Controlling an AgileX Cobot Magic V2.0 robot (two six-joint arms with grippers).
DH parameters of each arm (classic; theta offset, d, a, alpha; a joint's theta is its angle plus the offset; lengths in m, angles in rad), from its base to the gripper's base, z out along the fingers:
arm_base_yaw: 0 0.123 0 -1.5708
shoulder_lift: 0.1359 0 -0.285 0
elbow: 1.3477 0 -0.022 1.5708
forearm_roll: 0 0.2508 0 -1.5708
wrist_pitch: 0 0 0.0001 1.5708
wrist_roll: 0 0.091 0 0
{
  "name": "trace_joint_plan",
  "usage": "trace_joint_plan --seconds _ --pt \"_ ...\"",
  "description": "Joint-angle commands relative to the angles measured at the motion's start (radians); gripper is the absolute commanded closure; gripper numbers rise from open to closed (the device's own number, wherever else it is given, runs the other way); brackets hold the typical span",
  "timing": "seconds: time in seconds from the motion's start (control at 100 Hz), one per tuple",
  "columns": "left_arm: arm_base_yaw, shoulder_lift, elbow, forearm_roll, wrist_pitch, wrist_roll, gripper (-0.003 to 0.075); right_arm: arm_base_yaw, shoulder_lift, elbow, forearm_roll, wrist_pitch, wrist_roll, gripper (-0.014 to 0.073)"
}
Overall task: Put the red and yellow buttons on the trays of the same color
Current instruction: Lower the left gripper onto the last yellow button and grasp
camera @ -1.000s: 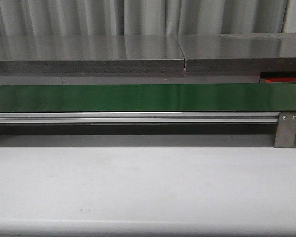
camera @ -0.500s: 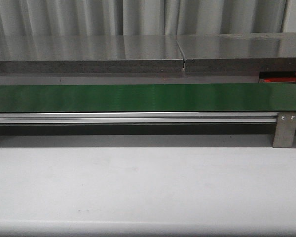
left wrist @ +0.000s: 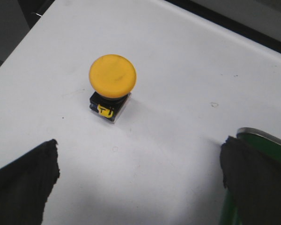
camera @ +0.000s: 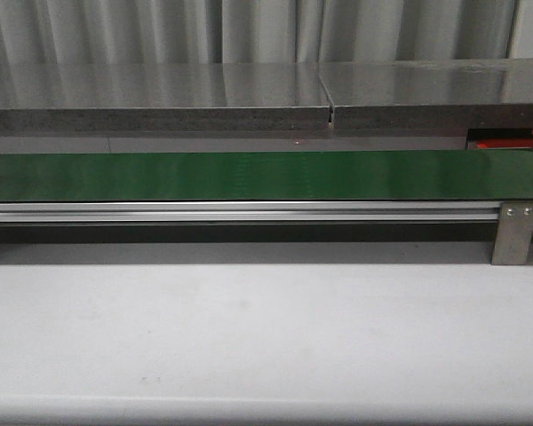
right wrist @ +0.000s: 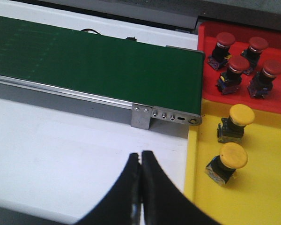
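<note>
Holding four red buttons [right wrist: 238,65], the red tray [right wrist: 210,86]; yellow tray [right wrist: 267,187] two.

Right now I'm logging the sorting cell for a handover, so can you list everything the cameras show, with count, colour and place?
Red buttons: four, dark red caps, standing in the red tray.
Yellow buttons: three; two in the yellow tray, one standing alone on the white table beside the belt's end.
Red tray: one, bright red, past the belt's right end.
Yellow tray: one, yellow, next to the red tray on the near side.
Belt: one, green, running across the table; nothing clearly on it.
Table: one, white.
Metal shelf: grey, behind the belt.
Left pincer: black, open, near the lone yellow button.
Right pincer: black, shut, empty, over the table.
</note>
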Motion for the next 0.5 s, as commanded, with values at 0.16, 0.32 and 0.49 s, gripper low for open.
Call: trace_joint_plan --seconds 0.16,0.32,0.49 --pt "0.002 0.081 -0.174 -0.003 -0.063 0.008 0.0062 -0.002 0.002 -0.026 0.003 -0.072 -0.001 0.0660" --pt "0.002 0.154 -0.263 -0.003 -0.068 0.008 0.0062 -0.002 0.002 -0.026 0.003 -0.072 -0.001 0.0660" --pt "0.002 0.214 -0.325 -0.003 -0.080 0.008 0.0062 -0.002 0.002 -0.026 0.003 -0.072 -0.001 0.0660"
